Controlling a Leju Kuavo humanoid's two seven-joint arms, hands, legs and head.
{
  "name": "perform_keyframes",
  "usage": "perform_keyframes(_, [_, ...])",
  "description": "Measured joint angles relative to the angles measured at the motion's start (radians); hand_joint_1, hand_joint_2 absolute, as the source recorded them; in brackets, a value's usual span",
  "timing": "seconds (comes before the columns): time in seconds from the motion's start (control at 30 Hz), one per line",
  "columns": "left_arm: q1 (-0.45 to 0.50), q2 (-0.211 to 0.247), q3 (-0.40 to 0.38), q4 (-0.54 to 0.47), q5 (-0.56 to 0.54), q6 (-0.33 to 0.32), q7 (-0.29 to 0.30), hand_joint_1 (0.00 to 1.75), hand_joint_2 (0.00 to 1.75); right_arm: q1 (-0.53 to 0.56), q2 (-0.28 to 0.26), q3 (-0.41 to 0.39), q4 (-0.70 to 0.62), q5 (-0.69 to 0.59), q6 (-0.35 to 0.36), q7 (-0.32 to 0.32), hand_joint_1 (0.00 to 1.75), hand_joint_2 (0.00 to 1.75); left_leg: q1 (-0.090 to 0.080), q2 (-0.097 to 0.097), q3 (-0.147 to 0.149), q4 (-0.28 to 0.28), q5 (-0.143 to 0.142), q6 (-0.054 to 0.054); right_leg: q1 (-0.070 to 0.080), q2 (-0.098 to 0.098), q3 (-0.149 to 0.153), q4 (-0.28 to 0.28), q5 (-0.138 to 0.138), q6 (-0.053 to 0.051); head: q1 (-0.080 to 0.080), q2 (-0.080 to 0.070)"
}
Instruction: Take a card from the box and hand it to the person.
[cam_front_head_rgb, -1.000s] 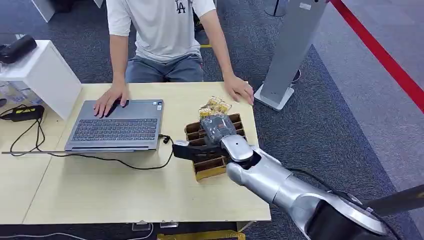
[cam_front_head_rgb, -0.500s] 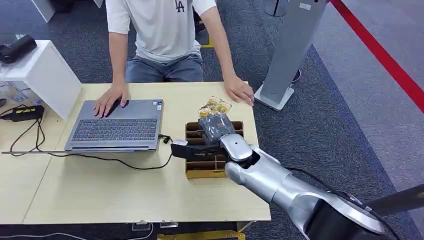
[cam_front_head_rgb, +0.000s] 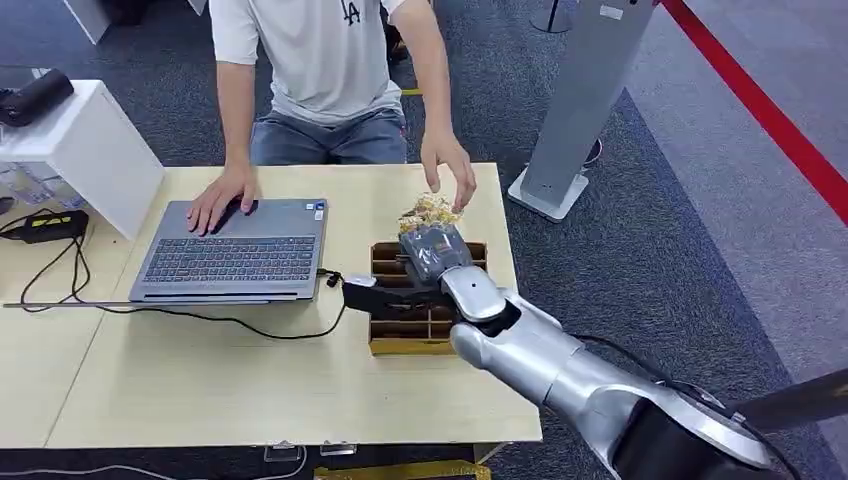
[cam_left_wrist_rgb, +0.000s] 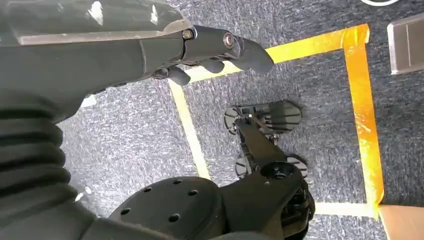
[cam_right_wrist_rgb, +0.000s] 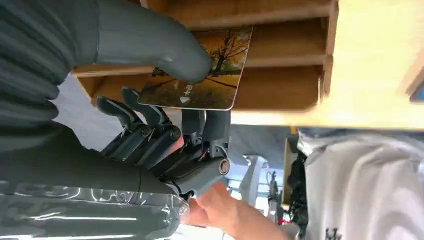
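My right hand (cam_front_head_rgb: 432, 258) hovers over the brown divided box (cam_front_head_rgb: 400, 345) on the table, arm reaching in from the lower right. It pinches a card (cam_front_head_rgb: 432, 210) printed with an autumn tree. In the right wrist view the thumb (cam_right_wrist_rgb: 150, 45) presses the card (cam_right_wrist_rgb: 205, 70) against the darker fingers, above the box compartments (cam_right_wrist_rgb: 280, 90). The person's hand (cam_front_head_rgb: 448, 165) reaches down to the card's far end, and it touches my fingers (cam_right_wrist_rgb: 225, 212). My left hand (cam_left_wrist_rgb: 200, 45) hangs over the carpet, holding nothing.
An open laptop (cam_front_head_rgb: 235, 250) lies left of the box, the person's other hand on it. A black cable (cam_front_head_rgb: 200, 315) runs across the table (cam_front_head_rgb: 200, 390). A white block (cam_front_head_rgb: 90, 150) stands at the far left. A grey pillar (cam_front_head_rgb: 585, 90) stands beyond the table's right edge.
The person's hand lifted off the table edge and came to the card. The box, first skewed, swung square and shifted slightly left. My right hand stayed nearly still.
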Motion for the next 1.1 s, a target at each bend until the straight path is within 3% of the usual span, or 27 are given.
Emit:
perform_keyframes(0.2, [0.003, 0.0, 0.0, 0.0, 0.012, 0.001, 0.001, 0.0, 1.75, -0.023, -0.038, -0.04, -0.152, 0.053, -0.068, 0.051, 1.75, 1.75, 0.0, 0.0, 0.0, 0.0, 0.0, 0.0, 0.0, 0.0, 0.0, 0.0, 0.0, 0.0, 0.0, 0.0])
perform_keyframes(0.57, [0.004, 0.0, 0.0, 0.0, 0.025, 0.006, 0.002, 0.0, 1.75, 0.003, -0.1, -0.111, -0.398, 0.145, -0.186, 0.045, 1.75, 1.75, 0.0, 0.0, 0.0, 0.0, 0.0, 0.0, 0.0, 0.0, 0.0, 0.0, 0.0, 0.0, 0.0, 0.0])
perform_keyframes(0.6, [0.004, 0.0, 0.0, 0.0, 0.026, 0.002, 0.002, 0.0, 1.75, 0.011, -0.103, -0.115, -0.404, 0.146, -0.188, 0.042, 1.52, 1.75, 0.0, 0.0, 0.0, 0.0, 0.0, 0.0, 0.0, 0.0, 0.0, 0.0, 0.0, 0.0, 0.0, 0.0])
perform_keyframes(0.67, [0.004, 0.0, 0.0, 0.0, 0.029, -0.007, 0.002, 0.0, 1.75, 0.028, -0.111, -0.121, -0.413, 0.154, -0.198, 0.035, 1.33, 1.75, 0.0, 0.0, 0.0, 0.0, 0.0, 0.0, 0.0, 0.0, 0.0, 0.0, 0.0, 0.0, 0.001, 0.0])
perform_keyframes(0.7, [0.004, 0.0, 0.0, 0.0, 0.029, -0.013, 0.002, 0.0, 1.75, 0.035, -0.114, -0.122, -0.413, 0.157, -0.202, 0.03, 0.77, 1.75, 0.0, 0.0, 0.0, 0.0, 0.0, 0.0, 0.0, 0.0, 0.0, 0.0, 0.0, 0.0, 0.001, 0.0])
perform_keyframes(0.73, [0.004, 0.0, 0.0, 0.0, 0.032, -0.019, 0.002, 0.0, 0.0, 0.043, -0.117, -0.124, -0.413, 0.159, -0.204, 0.027, 0.0, 1.75, 0.0, 0.0, 0.0, 0.0, 0.0, 0.0, 0.0, 0.0, 0.0, 0.0, 0.0, 0.0, 0.001, 0.0])
perform_keyframes(0.97, [0.003, 0.0, 0.006, 0.0, 0.048, -0.023, 0.003, 0.0, 0.0, 0.088, -0.125, -0.138, -0.413, 0.136, -0.244, -0.03, 0.0, 1.75, 0.0, 0.0, -0.001, 0.0, 0.0, 0.0, 0.0, 0.0, 0.0, 0.0, 0.0, 0.0, 0.0, 0.0])
perform_keyframes(1.1, [0.004, 0.0, 0.006, 0.0, 0.048, -0.013, 0.0, 0.0, 0.0, 0.137, -0.128, -0.164, -0.413, -0.061, -0.323, -0.175, 0.0, 1.75, 0.0, 0.0, 0.0, 0.0, 0.0, 0.0, 0.0, 0.0, 0.0, 0.0, 0.0, 0.0, 0.0, 0.0])
